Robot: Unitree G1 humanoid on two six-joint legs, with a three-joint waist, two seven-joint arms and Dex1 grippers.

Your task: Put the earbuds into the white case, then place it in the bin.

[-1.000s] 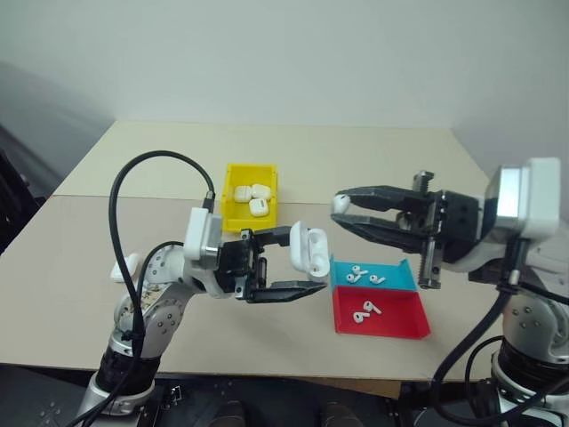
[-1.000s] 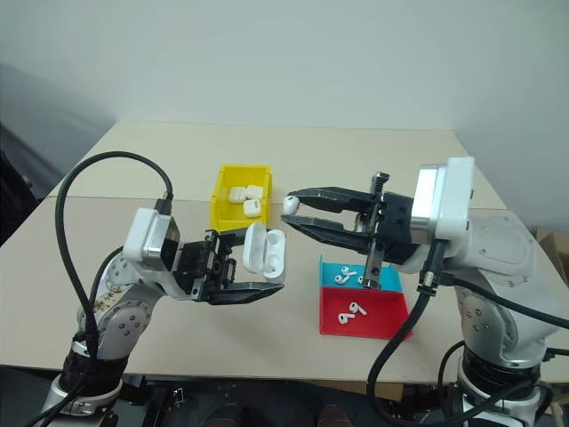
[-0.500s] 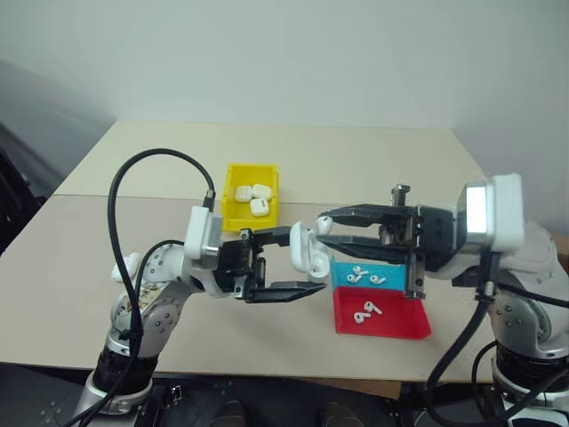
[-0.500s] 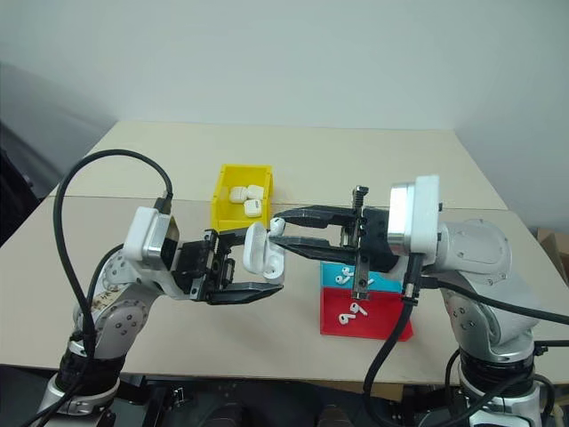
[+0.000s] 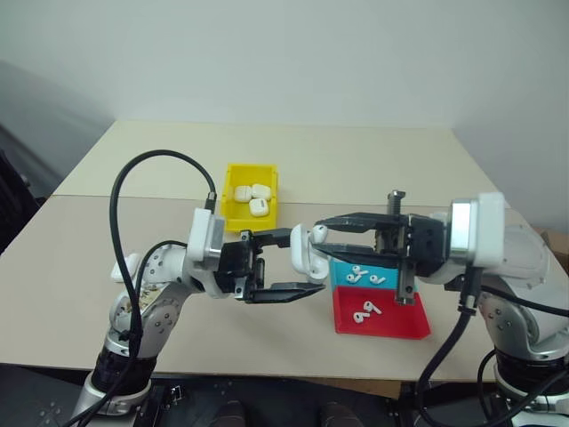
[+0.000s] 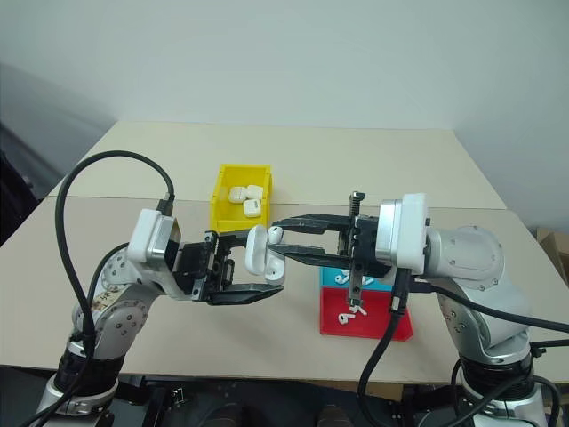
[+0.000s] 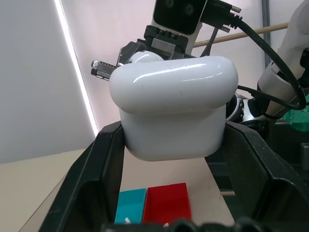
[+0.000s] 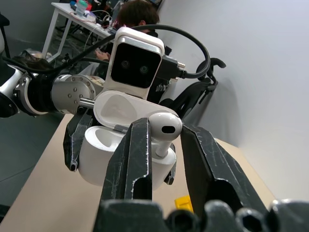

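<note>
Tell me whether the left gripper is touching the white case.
Touching. Left wrist view shows the left gripper clamping the white case between both black fingers.

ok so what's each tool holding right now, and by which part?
Left tool grips the open white case across its body, lid free. Right tool pinches one earbud by its head, stem down, above the case.
</note>
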